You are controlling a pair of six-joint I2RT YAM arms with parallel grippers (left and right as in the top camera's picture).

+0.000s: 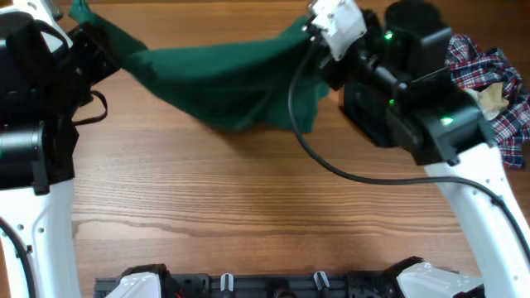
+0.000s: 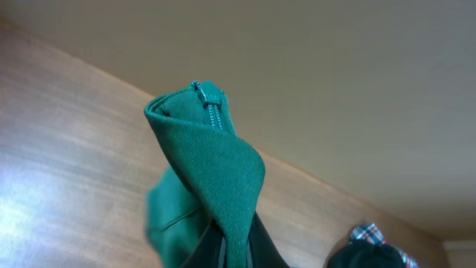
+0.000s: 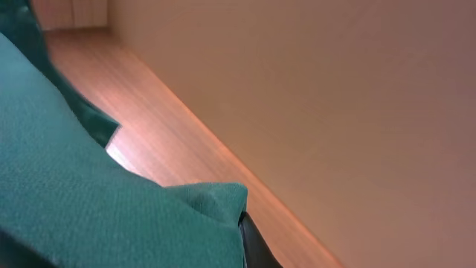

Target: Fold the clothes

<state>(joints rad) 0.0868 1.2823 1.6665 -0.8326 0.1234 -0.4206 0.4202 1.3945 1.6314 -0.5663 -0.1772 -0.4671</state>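
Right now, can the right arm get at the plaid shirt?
Probably not yet. The shirt lies close beside that arm with nothing between, but its hand is shut on the green cloth and would have to let go first.

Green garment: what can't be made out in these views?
- Overhead: left claw and right claw tips buried in green garment.
- Wrist views: cloth blocks the grip itself.
- Garment type: bunched, only a zipper shows.
- Plaid shirt: partly behind right arm, cut by frame edge.

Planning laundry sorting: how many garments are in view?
3: the dark green garment held up across the far middle, a black one by the right arm, and a plaid shirt bunched at the right edge. The right arm may hide more.
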